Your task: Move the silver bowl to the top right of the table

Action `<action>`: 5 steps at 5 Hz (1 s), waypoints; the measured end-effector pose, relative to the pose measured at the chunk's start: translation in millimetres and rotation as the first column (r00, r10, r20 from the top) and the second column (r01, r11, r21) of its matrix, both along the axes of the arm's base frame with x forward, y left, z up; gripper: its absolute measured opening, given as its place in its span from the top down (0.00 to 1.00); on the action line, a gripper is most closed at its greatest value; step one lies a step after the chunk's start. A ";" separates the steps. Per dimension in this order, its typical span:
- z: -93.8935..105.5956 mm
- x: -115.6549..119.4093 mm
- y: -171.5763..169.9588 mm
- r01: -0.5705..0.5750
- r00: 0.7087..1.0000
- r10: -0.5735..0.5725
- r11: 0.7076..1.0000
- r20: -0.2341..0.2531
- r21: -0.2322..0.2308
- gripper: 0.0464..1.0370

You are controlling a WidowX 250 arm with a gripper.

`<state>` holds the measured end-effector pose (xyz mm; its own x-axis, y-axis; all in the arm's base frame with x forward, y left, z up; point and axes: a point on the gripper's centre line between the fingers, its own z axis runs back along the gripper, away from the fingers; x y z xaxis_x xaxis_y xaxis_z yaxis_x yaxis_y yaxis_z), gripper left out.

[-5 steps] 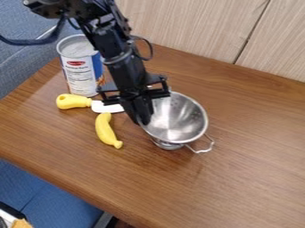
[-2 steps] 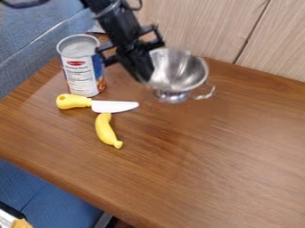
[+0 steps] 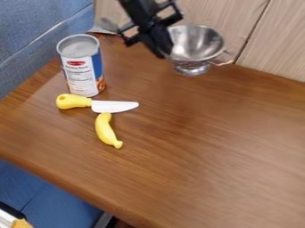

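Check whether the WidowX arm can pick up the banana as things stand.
Probably not: its gripper looks taken up with holding the silver bowl. The banana itself seems open from above, with nothing lying on it.

The black arm [image 3: 139, 12] slants from the top edge, claw [image 3: 164, 53] downward.

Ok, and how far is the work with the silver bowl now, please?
The silver bowl looks already gripped: the gripper is at its left rim. Carrying is in hand, with the bowl near the table's back edge. Left, it seems: bringing it farther right, setting it down and letting go.
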<state>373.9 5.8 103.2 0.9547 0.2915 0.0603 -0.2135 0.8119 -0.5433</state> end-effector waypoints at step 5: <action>-59.6 51.4 -43.0 0.040 0.999 -0.039 0.999 -0.037 0.034 0.96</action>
